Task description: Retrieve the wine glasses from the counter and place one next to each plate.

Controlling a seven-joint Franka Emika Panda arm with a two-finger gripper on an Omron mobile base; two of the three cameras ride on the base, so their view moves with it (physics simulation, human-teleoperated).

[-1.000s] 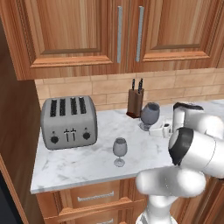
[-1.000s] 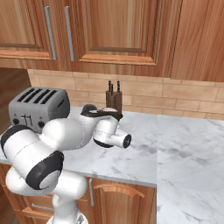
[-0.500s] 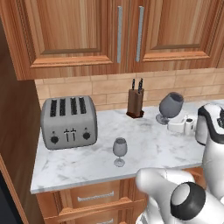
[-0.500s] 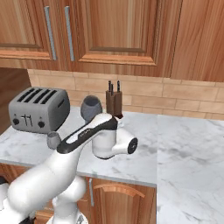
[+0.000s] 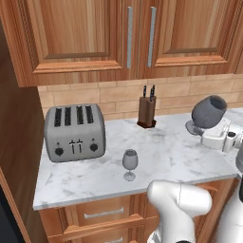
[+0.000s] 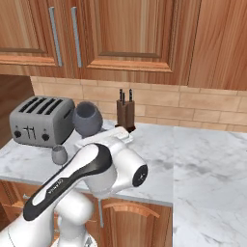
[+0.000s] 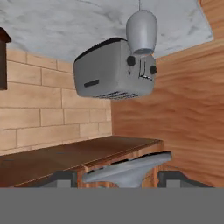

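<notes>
My end effector [image 5: 214, 134] grips the dark glass [image 5: 208, 113] by its bowl, tilted above the desk [image 5: 95, 175] right of the knife block [image 5: 147, 112]; the pale glass [image 5: 129, 164] stands near the front edge, right of the toaster [image 5: 74, 132].

Open marble counter [image 5: 166, 156] around the paler wine glass [image 5: 129, 160], reachable from front and right. Toaster [image 5: 74, 131] blocking the left side, knife block [image 5: 146, 112] standing behind near the backsplash. Wall cabinets [image 5: 128, 38] capping headroom well above. Wooden side panel [image 5: 16, 142] closing off the far left.
</notes>
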